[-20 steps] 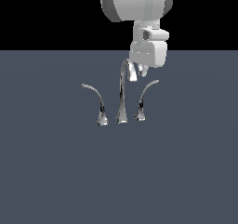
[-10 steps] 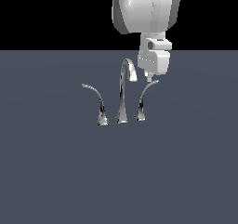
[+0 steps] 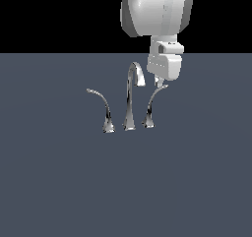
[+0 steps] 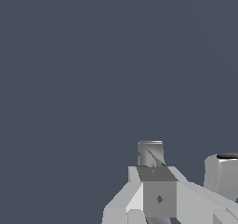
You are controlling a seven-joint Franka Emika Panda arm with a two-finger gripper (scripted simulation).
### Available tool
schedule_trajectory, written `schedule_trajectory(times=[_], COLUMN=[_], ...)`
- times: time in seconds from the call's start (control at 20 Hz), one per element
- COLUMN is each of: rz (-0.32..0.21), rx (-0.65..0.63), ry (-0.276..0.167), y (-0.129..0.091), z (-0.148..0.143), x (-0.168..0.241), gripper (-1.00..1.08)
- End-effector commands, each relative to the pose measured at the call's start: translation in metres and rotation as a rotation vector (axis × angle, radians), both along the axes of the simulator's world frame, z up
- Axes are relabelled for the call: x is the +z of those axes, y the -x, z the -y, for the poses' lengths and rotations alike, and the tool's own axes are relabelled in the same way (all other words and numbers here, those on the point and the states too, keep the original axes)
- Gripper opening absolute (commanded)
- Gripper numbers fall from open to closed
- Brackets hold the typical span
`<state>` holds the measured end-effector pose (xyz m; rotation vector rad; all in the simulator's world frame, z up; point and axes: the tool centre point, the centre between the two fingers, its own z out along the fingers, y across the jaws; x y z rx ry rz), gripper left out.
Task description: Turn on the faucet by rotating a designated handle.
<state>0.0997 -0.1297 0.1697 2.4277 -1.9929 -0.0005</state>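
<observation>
**Claw positioned at the tip of the short lever**

Claw (image 3: 160,82) hangs below the white arm (image 3: 156,10), directly above the upper end of the handle (image 3: 151,105). In the exterior view its fingertips sit at the lever's curved tip; contact cannot be confirmed, because the wrist housing covers most of the fingers. Whether the jaws are spread or pressed together cannot be determined from either view.

The faucet (image 3: 129,101) stands upright on the flat grey-blue surface (image 3: 126,182), near the middle of the exterior view. It has three chrome pieces set in a row:

- The gooseneck spout (image 3: 130,96) is the tallest piece and occupies the centre.
- The handle stands just beside the spout on the exterior view's right, with a flared foot and a tip curving toward that side.
- The long lever (image 3: 101,105) stands on the exterior view's left, sweeping outward away from the spout.

In the wrist view, one finger (image 4: 150,154) shows as a dark grey block against the plain surface (image 4: 93,69). A second pale block appears at the frame edge.
</observation>
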Motion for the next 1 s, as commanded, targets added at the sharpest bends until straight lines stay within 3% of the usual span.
schedule_trajectory(times=[0.0, 0.45, 0.55, 0.95], rz=[0.0, 0.001, 0.012, 0.007], rx=[-0.001, -0.002, 0.012, 0.006], ry=[0.0, 0.0, -0.003, -0.002], y=[0.006, 0.033, 0.024, 0.048], z=[0.005, 0.024, 0.012, 0.014], x=[0.0, 0.0, 0.0, 0.0], gripper=[-1.0, -1.0, -1.0, -1.0])
